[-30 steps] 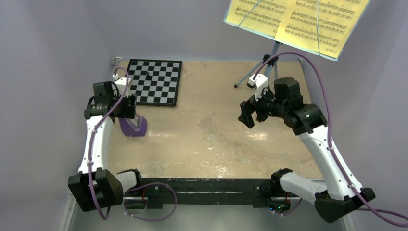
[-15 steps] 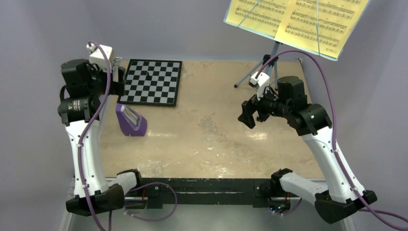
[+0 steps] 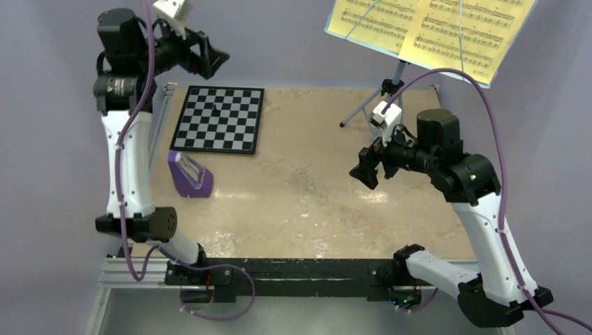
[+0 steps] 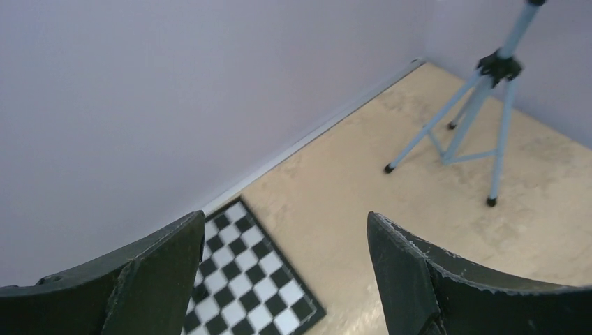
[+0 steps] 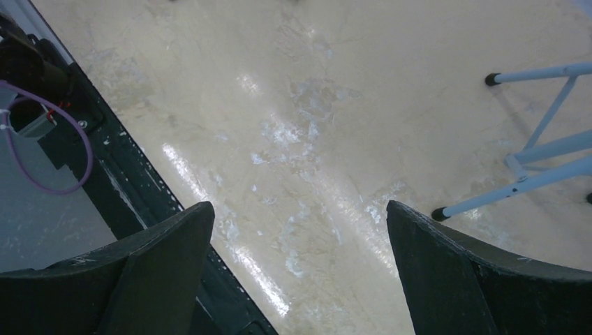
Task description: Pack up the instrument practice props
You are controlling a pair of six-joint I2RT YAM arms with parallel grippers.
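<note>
The purple pyramid metronome (image 3: 189, 175) stands on the table's left side, in front of the checkerboard. The yellow sheet of music (image 3: 427, 28) lies on the tray of the light blue tripod music stand (image 3: 370, 102) at the back right; its legs also show in the left wrist view (image 4: 466, 122) and the right wrist view (image 5: 544, 167). My left gripper (image 3: 211, 56) is open and empty, raised high above the back left corner. My right gripper (image 3: 366, 169) is open and empty, hovering above the table's right middle, in front of the stand.
A black-and-white checkerboard (image 3: 219, 118) lies flat at the back left, also in the left wrist view (image 4: 244, 286). Purple walls close in the back and both sides. The black rail (image 3: 293, 269) with the arm bases runs along the near edge.
My left arm has risen from beside the metronome to high above the back left corner, leaving the metronome standing. My right gripper has risen slightly.
</note>
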